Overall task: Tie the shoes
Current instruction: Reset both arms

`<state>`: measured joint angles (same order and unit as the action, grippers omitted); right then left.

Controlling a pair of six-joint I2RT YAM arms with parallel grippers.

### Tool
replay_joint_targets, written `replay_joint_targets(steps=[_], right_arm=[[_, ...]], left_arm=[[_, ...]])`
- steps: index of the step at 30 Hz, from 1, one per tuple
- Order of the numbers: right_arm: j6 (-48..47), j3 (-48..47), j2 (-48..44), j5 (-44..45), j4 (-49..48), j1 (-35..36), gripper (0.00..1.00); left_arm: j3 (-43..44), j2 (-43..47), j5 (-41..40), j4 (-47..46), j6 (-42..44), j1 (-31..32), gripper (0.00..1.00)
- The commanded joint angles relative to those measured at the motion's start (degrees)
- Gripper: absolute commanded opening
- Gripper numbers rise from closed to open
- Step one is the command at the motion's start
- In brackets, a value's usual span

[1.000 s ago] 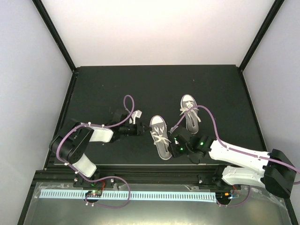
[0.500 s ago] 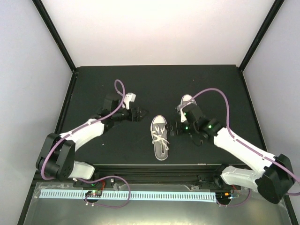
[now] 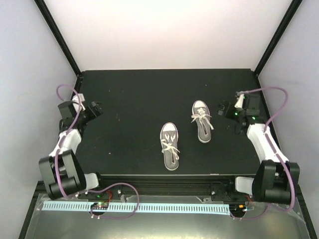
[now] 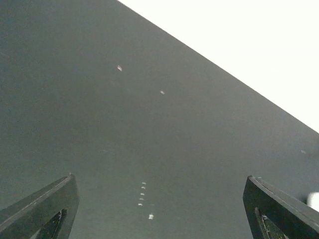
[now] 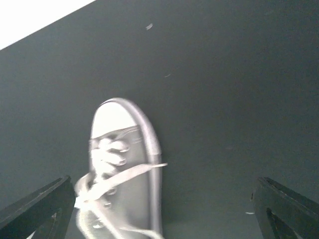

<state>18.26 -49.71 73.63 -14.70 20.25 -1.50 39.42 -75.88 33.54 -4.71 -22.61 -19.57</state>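
Observation:
Two grey shoes with white toe caps and white laces lie on the black table (image 3: 129, 94), toes pointing away from me. One shoe (image 3: 169, 147) is near the middle, the other shoe (image 3: 201, 122) lies further back to its right. Their laces lie crossed over the tops with loose ends spreading sideways. My left gripper (image 3: 94, 108) is open at the table's left edge, far from both shoes; its wrist view shows only bare table between the fingers (image 4: 47, 206). My right gripper (image 3: 222, 106) is open to the right of the farther shoe (image 5: 124, 169), which lies ahead of it, untouched.
Black frame posts (image 3: 60, 40) rise at the table's back corners, with white walls behind and at the sides. A black rail (image 3: 159, 181) runs along the near edge by the arm bases. Small white specks (image 4: 142, 194) dot the table.
Both arms have swung away from the shoes, the left to the table's left edge, the right to the right side. Both grippers have opened and let go of the laces.

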Motion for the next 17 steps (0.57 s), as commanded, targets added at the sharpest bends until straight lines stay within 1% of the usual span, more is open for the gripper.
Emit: replay_joint_targets(steps=[1, 3, 4, 6, 9, 12, 17], right_arm=[[-2.7, 7.5, -8.1, 6.1, -11.3, -5.1, 1.0], [-2.8, 13.6, -12.0, 10.7, -18.3, -5.2, 1.0], [-2.9, 16.8, -13.7, 12.1, -22.1, -5.2, 1.0], [-3.5, 23.5, -16.5, 14.9, -29.5, -5.2, 1.0], [-4.0, 29.9, -18.5, 19.8, -37.3, -5.1, 1.0], [-3.7, 32.6, -18.4, 20.1, -42.2, -5.2, 1.0], [-4.5, 35.7, -15.3, 21.1, -50.5, -5.2, 1.0]], left_arm=[[-5.6, 9.8, -15.0, -4.4, 6.9, -1.2, 0.93], [-13.0, 14.0, -20.1, -13.0, 8.7, -1.1, 0.94], [-17.6, 15.9, -21.0, -19.5, 9.5, -1.1, 0.95], [-21.9, 17.1, -21.3, -25.2, 9.9, -0.6, 0.95], [-23.1, 15.4, -21.6, -26.5, 11.8, 1.0, 0.96], [-23.4, 13.0, -22.2, -27.4, 12.8, 1.9, 0.98], [-23.9, 12.7, -23.0, -29.9, 13.1, 2.5, 0.99]])
